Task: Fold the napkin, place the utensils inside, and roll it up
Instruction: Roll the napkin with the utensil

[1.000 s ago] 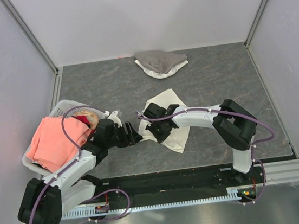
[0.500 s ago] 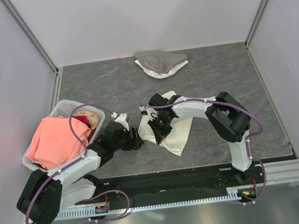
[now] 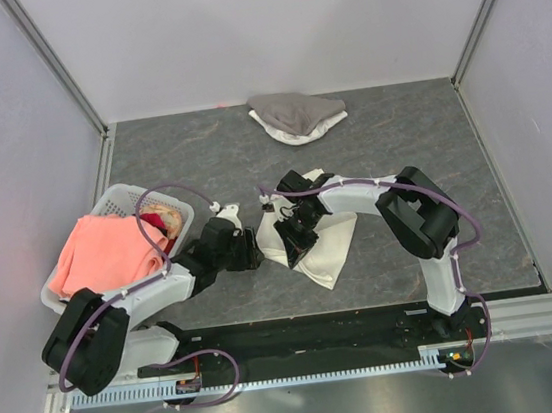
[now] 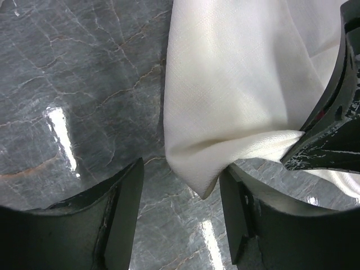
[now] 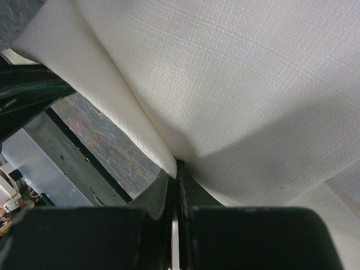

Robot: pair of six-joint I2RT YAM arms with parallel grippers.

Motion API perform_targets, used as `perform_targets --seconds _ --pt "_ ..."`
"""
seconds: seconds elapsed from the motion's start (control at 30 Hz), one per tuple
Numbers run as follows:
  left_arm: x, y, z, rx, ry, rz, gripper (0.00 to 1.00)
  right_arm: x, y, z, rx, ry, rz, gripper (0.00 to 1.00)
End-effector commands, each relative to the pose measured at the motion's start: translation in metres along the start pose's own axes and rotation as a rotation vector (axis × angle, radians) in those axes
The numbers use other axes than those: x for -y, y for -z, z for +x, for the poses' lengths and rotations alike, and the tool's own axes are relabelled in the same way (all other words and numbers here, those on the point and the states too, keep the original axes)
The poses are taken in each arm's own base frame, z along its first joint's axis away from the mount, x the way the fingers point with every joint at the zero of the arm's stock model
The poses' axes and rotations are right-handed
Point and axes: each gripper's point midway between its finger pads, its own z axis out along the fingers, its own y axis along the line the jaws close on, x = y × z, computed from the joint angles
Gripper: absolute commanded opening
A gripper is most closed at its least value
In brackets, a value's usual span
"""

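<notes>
The cream-white napkin [image 3: 326, 241] lies crumpled on the grey table in the middle of the top view. My right gripper [image 3: 287, 233] is shut on a fold of the napkin [image 5: 236, 84] near its left edge, jaws pressed together on the cloth [image 5: 179, 169]. My left gripper [image 3: 254, 252] is open just left of the napkin. In the left wrist view a pointed corner of the napkin [image 4: 225, 101] hangs between my open fingers [image 4: 180, 194], touching neither. The right gripper's dark finger [image 4: 332, 129] shows at that view's right edge. The utensils are out of view.
A white basket [image 3: 119, 198] holding a salmon-pink cloth [image 3: 101, 258] stands at the left, beside my left arm. A grey-and-white cloth heap [image 3: 295, 115] lies at the back by the wall. Walls enclose the table on three sides.
My left gripper has moved down beside the napkin's left corner. My right gripper has stayed in place, still pinching the napkin.
</notes>
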Motion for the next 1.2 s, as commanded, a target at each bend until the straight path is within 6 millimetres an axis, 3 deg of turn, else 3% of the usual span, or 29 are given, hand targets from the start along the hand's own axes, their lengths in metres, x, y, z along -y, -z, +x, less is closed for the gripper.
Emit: perform_targets --seconds 0.0,0.37,0.57,0.9,0.93,1.03,1.17 --pt "0.001 -0.006 -0.027 0.079 -0.048 -0.028 0.59 0.022 -0.016 0.018 -0.079 -0.011 0.054 0.00" --pt "0.011 -0.006 -0.036 0.133 -0.101 0.033 0.49 0.027 -0.017 0.019 -0.094 -0.027 0.039 0.00" --pt "0.012 -0.011 -0.036 0.120 -0.123 0.039 0.38 0.028 -0.018 0.020 -0.103 -0.028 0.034 0.00" --pt "0.008 -0.016 -0.035 0.101 -0.131 0.013 0.02 0.027 -0.014 0.016 -0.088 -0.032 0.031 0.00" --pt "0.007 -0.017 -0.033 0.092 -0.131 0.009 0.02 0.026 -0.012 0.015 -0.081 -0.032 0.034 0.00" --pt "0.009 -0.017 -0.032 0.066 -0.130 0.007 0.02 0.021 -0.004 0.009 -0.052 -0.026 0.044 0.09" --pt "0.011 -0.016 -0.025 -0.007 -0.107 0.000 0.02 0.014 0.019 -0.002 0.026 0.006 0.085 0.38"
